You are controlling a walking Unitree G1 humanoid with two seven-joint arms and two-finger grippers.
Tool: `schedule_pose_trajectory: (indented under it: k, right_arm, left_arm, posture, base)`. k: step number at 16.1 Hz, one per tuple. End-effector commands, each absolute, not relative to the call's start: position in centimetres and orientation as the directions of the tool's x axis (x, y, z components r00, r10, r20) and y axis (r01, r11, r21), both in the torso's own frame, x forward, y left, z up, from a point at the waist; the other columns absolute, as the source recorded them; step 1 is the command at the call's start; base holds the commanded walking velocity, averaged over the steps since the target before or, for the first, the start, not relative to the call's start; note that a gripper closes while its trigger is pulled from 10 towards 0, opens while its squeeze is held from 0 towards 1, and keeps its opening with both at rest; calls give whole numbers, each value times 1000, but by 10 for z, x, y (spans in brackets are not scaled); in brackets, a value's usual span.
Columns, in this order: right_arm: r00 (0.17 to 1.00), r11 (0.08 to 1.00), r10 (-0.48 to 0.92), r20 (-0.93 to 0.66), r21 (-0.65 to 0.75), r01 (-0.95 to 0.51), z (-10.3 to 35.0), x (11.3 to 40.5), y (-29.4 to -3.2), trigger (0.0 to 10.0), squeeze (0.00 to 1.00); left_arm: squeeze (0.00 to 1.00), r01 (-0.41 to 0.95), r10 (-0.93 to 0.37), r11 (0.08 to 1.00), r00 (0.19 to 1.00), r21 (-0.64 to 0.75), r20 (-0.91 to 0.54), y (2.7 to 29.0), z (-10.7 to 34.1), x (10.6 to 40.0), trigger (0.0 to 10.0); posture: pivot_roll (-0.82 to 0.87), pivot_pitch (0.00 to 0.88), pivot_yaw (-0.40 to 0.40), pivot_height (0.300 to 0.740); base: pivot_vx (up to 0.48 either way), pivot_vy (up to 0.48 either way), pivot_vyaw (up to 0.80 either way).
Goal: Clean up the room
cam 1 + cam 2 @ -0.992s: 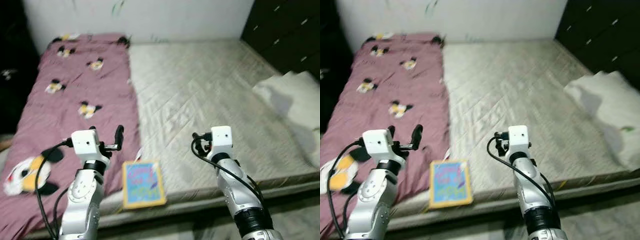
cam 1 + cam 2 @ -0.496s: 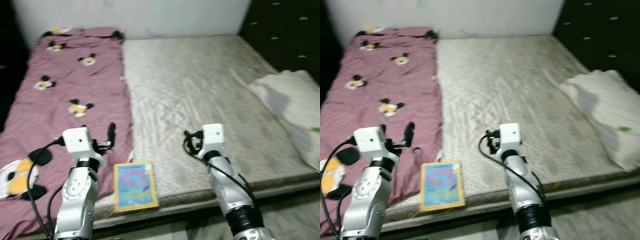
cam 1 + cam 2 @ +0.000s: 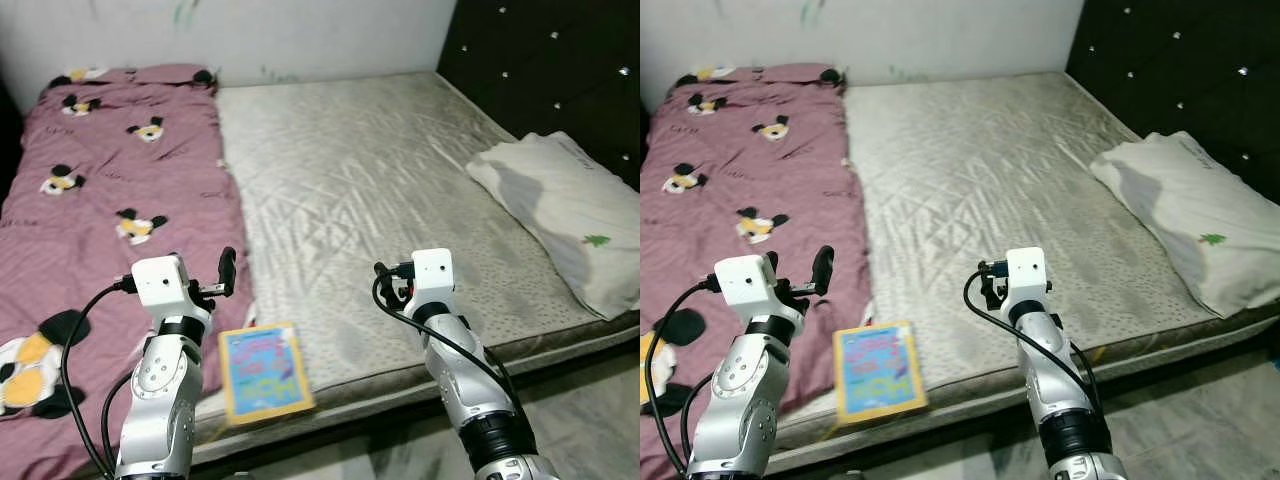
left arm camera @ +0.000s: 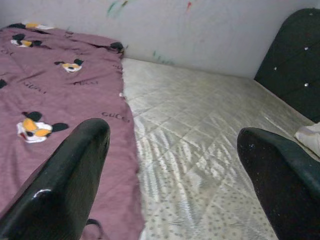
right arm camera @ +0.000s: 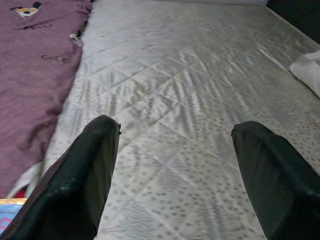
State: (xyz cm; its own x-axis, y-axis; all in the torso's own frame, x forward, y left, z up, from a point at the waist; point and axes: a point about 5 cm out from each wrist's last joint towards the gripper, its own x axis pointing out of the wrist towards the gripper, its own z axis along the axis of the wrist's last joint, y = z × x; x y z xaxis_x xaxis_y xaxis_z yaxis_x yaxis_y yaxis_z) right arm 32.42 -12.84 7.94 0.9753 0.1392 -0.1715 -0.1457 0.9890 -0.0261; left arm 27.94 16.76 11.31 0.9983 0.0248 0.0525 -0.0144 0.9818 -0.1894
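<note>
Maroon quilted blanket [image 3: 100, 200] printed with cartoon mice and the word "GUCCI" covers your left half of the grey quilted mattress [image 3: 380, 180]. Your yellow-bordered blue picture book [image 3: 264, 371] lies at the mattress's near edge; title unreadable. White pillow [image 3: 570, 215] sits far right. Left gripper [image 4: 175, 165] and right gripper [image 5: 175, 165] hover spread, empty, above blanket and bare mattress respectively.
</note>
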Motion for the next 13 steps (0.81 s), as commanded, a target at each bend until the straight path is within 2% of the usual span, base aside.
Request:
schedule_pose_trajectory:
  k: [1, 4, 10, 13]
  right_arm:
    - [972, 989, 140, -189, -28, -148, 76, 323, -127, 10000, 0]
    - [971, 988, 140, -192, -30, -149, 75, 322, -127, 10000, 0]
    - [971, 987, 153, -186, -16, -158, 75, 321, -125, 10000, 0]
    - [969, 984, 177, -171, 67, -167, 79, 322, -125, 10000, 0]
  left_arm:
    - [0, -30, 35, 982, 999, -189, 27, 170, 109, 279, 10000]
    - [0, -31, 38, 982, 999, -186, 33, 170, 110, 279, 10000]
    - [0, -45, 55, 980, 998, -193, 44, 172, 111, 279, 10000]
    - [0, -54, 62, 983, 997, -175, 39, 174, 111, 279, 10000]
  posture:
    - [47, 74, -33, 740]
    - [45, 77, -33, 740]
    - [46, 75, -31, 740]
    - [46, 78, -30, 740]
  base:
    - [0, 480, 0]
    - [0, 480, 0]
    - [0, 0, 0]
    - [0, 0, 0]
